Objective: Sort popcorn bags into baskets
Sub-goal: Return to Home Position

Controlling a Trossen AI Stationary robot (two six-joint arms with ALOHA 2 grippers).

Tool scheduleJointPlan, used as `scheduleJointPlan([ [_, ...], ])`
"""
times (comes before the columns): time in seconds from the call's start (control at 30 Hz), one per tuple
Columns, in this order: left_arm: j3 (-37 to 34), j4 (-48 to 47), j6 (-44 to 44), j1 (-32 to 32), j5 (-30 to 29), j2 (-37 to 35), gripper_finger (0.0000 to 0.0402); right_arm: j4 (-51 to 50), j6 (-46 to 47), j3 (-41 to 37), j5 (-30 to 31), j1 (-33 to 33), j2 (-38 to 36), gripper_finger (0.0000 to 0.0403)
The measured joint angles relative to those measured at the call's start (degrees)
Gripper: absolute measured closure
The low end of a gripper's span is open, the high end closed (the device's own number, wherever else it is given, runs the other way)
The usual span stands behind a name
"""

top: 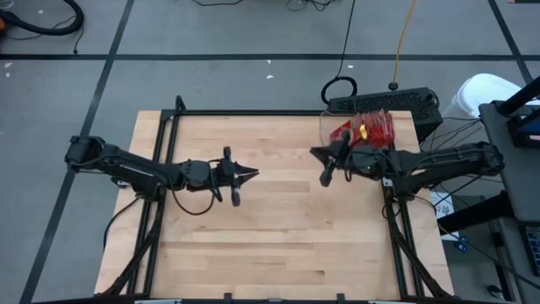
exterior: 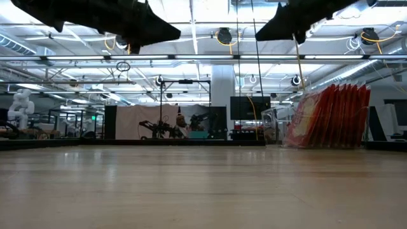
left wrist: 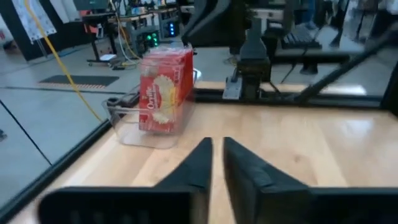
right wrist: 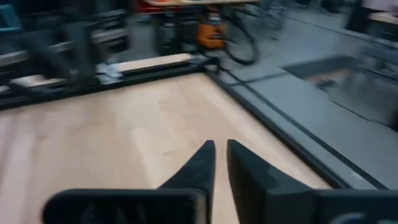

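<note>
Several red popcorn bags (top: pixel 371 128) stand upright on edge, side by side, in a clear plastic basket (left wrist: pixel 134 121) at the table's far right; they also show in the low view (exterior: pixel 334 114). My left gripper (left wrist: pixel 217 146) hovers level over the table's left middle (top: pixel 253 175), shut on nothing and pointing toward the basket. My right gripper (right wrist: pixel 221 149) hovers just near-left of the basket (top: pixel 314 153), shut on nothing and pointing toward the table's left. Both hang well above the tabletop.
A bare wooden tabletop (top: pixel 278 236) lies between and in front of the arms, bounded by a black frame (top: pixel 253 112). Off the far right corner are a dark box (top: pixel 396 103) and cables; a white object (top: pixel 485 91) stands farther right.
</note>
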Motion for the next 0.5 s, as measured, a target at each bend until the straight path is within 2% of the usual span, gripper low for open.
scheduleJointPlan([
  [0.07,0.00,-3.26,1.70,0.12,0.00,-1.62,0.0384,3.22,-2.04,-1.80,-3.50,0.51,0.01,0.0386],
  [0.13,0.00,-5.46,2.47,0.43,0.02,-2.99,0.0394,5.72,-4.10,-3.18,-6.88,0.65,0.03,0.0398],
  [0.23,0.01,-9.06,3.76,1.18,-0.16,-4.03,0.0383,10.22,-7.17,-6.26,-11.06,0.65,-0.02,0.0396],
  [0.37,0.00,-12.00,-6.26,2.72,-2.59,-4.40,0.0368,17.90,-13.34,-11.71,-16.23,0.63,0.03,0.0400],
  [0.5,0.00,-12.32,-7.18,3.69,1.46,-4.16,0.0367,26.63,-16.88,-17.31,-18.15,0.63,0.03,0.0401],
])
